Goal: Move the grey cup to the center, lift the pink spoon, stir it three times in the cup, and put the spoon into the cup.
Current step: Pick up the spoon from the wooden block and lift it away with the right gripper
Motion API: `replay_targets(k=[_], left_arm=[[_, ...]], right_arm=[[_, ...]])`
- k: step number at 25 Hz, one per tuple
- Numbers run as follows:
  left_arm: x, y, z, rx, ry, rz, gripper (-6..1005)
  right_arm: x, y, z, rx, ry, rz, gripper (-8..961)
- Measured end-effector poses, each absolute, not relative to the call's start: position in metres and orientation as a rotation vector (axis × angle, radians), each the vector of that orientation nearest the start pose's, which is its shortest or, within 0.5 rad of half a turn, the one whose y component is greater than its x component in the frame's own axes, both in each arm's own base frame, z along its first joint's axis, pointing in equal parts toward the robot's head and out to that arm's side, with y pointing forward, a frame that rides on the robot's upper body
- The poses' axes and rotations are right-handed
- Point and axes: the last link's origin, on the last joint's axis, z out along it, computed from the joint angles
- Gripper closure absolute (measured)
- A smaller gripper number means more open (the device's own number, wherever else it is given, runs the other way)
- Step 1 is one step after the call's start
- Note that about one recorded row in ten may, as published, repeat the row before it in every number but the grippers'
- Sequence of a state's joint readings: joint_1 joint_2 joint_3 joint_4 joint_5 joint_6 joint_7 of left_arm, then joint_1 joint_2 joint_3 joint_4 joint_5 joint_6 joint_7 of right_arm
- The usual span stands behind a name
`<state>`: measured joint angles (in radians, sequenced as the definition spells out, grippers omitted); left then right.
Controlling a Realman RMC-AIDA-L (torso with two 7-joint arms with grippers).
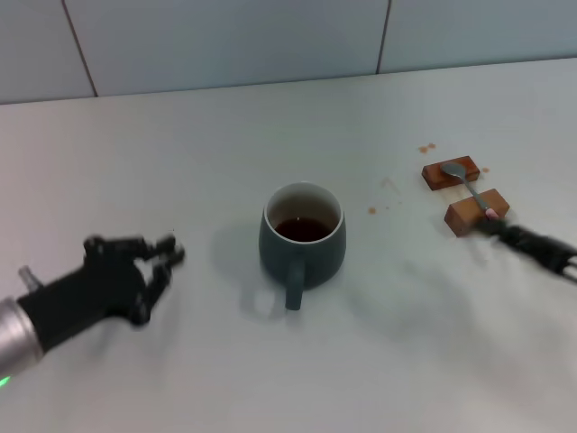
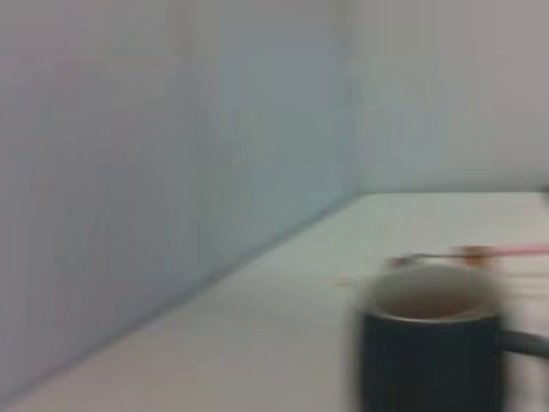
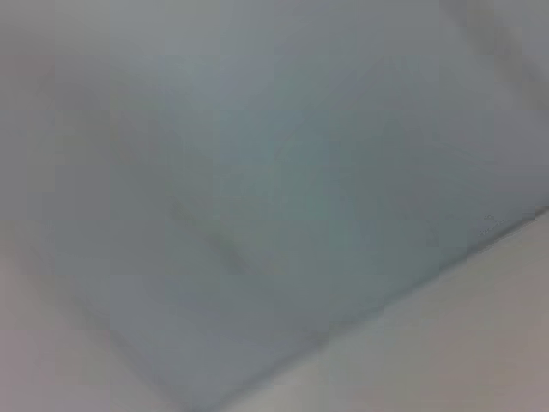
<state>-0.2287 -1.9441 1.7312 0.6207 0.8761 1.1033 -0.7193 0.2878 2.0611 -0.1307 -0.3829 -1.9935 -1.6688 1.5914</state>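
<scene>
The grey cup (image 1: 302,244) stands upright mid-table with brown liquid inside and its handle towards me; it also shows in the left wrist view (image 2: 429,343). My left gripper (image 1: 153,266) is closed and empty, apart from the cup on its left. The pink spoon (image 1: 471,188) lies across two brown wooden blocks (image 1: 476,211) at the right, its silver bowl on the far block. In the left wrist view its pink handle (image 2: 515,251) shows behind the cup. My right gripper (image 1: 505,233) is low at the handle end and covers most of the handle.
Small brown drips (image 1: 427,147) mark the table near the far block (image 1: 451,173) and between cup and blocks. A tiled wall (image 1: 270,36) runs along the table's back edge. The right wrist view shows only a blurred pale surface.
</scene>
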Motion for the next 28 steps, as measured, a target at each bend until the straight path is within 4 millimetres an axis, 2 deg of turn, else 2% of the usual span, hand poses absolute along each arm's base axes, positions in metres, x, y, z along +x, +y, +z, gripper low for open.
replay_targets(k=[1,2,3,5,6,7,10,15,25,28], left_arm=[[-0.297,0.283,-0.041,-2.517,-0.21,-0.622,985],[-0.295,0.274,-0.034,-2.596,-0.212,-0.613,985],[-0.295,0.274,-0.034,-2.596,-0.212,-0.613,921],[-0.295,0.268,-0.028,-2.633,-0.205,-0.586,794],[-0.295,0.266,-0.026,-2.634,-0.205,-0.577,772],[-0.295,0.265,-0.025,-2.64,-0.199,-0.562,750],[-0.293,0.266,-0.028,-2.677,-0.2,-0.515,685],[-0.289,0.27,-0.036,-2.72,-0.184,-0.456,576],[-0.285,0.272,-0.033,-2.719,-0.174,-0.451,170],[-0.286,0.273,-0.032,-2.714,-0.171,-0.45,170]], right_arm=[[0.352,0.242,0.025,-1.945,1.421,1.272,191],[0.363,0.232,0.031,-1.761,1.518,1.376,192],[0.363,0.232,0.031,-1.761,1.518,1.376,192],[0.379,0.214,0.035,-1.514,1.64,1.472,193],[0.379,0.214,0.035,-1.514,1.64,1.472,193],[0.388,0.204,0.035,-1.399,1.682,1.5,194],[0.396,0.197,0.033,-1.3,1.711,1.504,195],[0.399,0.203,0.024,-1.267,1.763,1.46,197],[0.392,0.219,0.005,-1.297,1.827,1.414,201],[0.391,0.222,0.002,-1.306,1.833,1.407,202]])
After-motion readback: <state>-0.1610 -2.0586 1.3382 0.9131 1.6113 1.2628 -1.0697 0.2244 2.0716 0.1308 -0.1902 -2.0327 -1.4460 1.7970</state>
